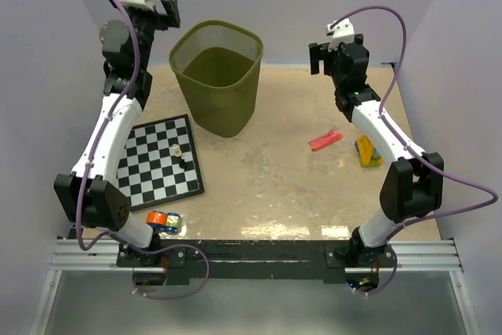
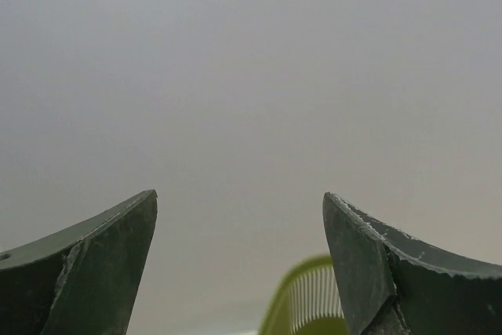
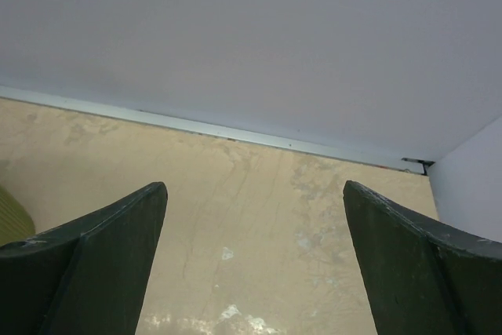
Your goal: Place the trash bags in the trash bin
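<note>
The olive-green mesh trash bin [image 1: 218, 76] stands upright at the back of the table, left of centre; a sliver of its rim [image 2: 302, 300] shows in the left wrist view. A small flat red trash bag [image 1: 325, 140] lies on the tabletop to the right of the bin. My left gripper [image 1: 168, 7] is raised high at the back left, beside the bin's rim, open and empty. My right gripper [image 1: 318, 54] hangs up at the back right, behind the red bag, open with only bare table [image 3: 251, 217] between its fingers.
A black-and-white chessboard [image 1: 161, 161] with two small pieces lies left of the bin. A yellow and blue toy block [image 1: 367, 151] sits right of the red bag. A small orange and blue object [image 1: 163, 220] rests by the left arm's base. Grey walls enclose the table.
</note>
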